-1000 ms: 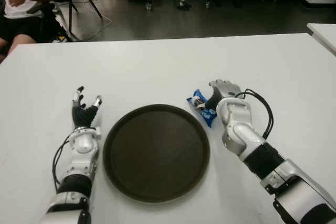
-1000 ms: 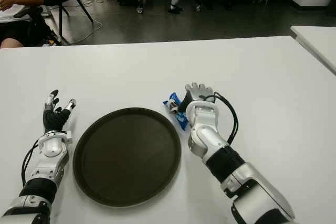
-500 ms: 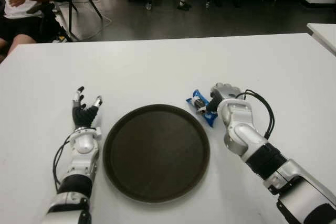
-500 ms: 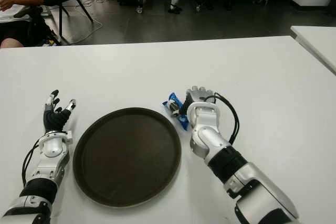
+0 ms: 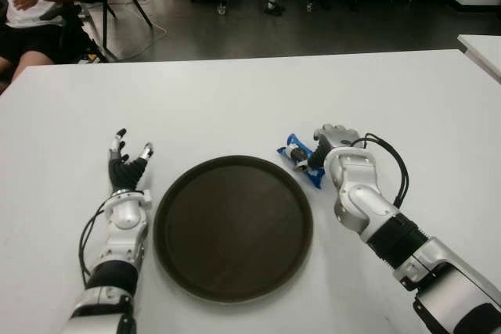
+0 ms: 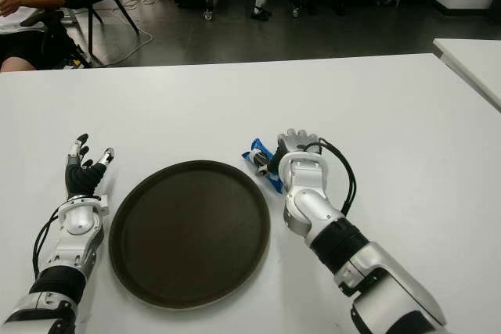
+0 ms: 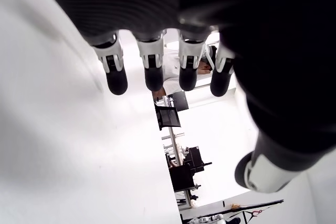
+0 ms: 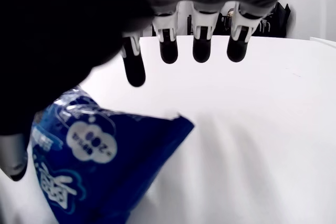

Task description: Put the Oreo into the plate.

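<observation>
Since a second ago our right hand (image 5: 333,149) has stayed over the Oreo (image 5: 300,158), fingers open without clamping. It lies on the desk (image 5: 235,99) beside the plate (image 5: 233,227); our left hand (image 5: 125,168) stays open, left of the plate.

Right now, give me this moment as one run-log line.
phase: grasping | right hand over Oreo pack, fingers open, not closed | pack on table beside plate, not in it | left hand idle left of plate
</observation>
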